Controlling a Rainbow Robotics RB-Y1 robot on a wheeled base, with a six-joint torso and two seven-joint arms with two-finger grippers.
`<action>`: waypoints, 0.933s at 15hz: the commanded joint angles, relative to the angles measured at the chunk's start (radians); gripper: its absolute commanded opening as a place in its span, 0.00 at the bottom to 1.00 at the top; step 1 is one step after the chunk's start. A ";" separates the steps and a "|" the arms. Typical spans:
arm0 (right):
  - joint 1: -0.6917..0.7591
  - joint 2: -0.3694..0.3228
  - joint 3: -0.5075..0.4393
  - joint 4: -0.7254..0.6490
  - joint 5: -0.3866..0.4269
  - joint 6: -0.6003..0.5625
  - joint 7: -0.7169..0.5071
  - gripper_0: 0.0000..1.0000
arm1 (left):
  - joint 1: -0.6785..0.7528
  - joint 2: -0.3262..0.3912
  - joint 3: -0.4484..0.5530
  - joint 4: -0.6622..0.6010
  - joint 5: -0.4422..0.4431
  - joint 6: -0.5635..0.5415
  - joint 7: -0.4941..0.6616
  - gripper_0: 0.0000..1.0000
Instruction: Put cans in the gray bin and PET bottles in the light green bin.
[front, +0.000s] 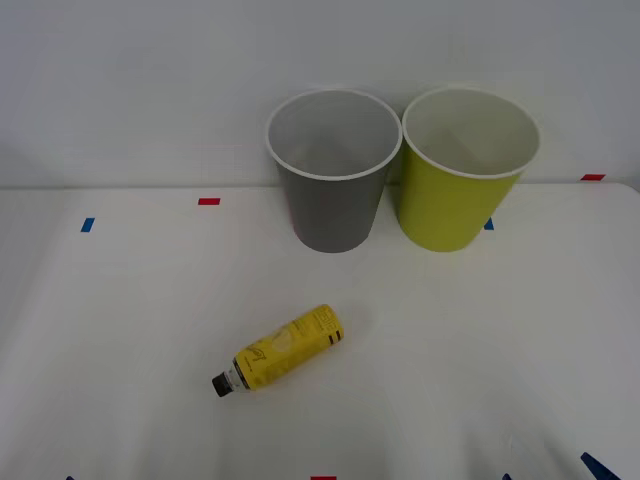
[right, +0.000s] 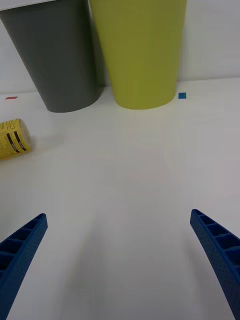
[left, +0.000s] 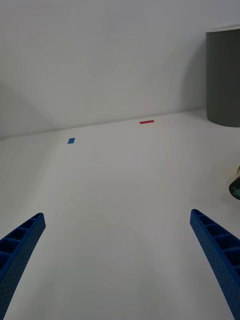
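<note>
Likely light and slippery, the bottle (front: 280, 352) lies flat, best gripped across its labelled middle; both grippers (right: 120, 260) (left: 120, 260) gape wide, empty.

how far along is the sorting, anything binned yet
Nothing looks sorted yet: the gray bin and light green bin show pale insides. Nothing is in hand; the left gripper and right gripper are open. Left to do: the PET bottle lying on the table.
</note>
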 joint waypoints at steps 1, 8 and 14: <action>0.000 0.000 0.000 0.000 0.000 0.000 0.000 0.99 | 0.000 0.000 0.000 0.000 0.000 0.000 0.000 1.00; 0.000 0.000 0.000 0.000 0.000 0.000 0.000 0.99 | 0.000 0.000 0.000 0.000 0.000 0.000 0.000 1.00; 0.000 0.000 0.000 0.000 0.000 0.000 0.000 0.99 | 0.000 0.000 0.000 0.000 0.000 0.000 0.000 1.00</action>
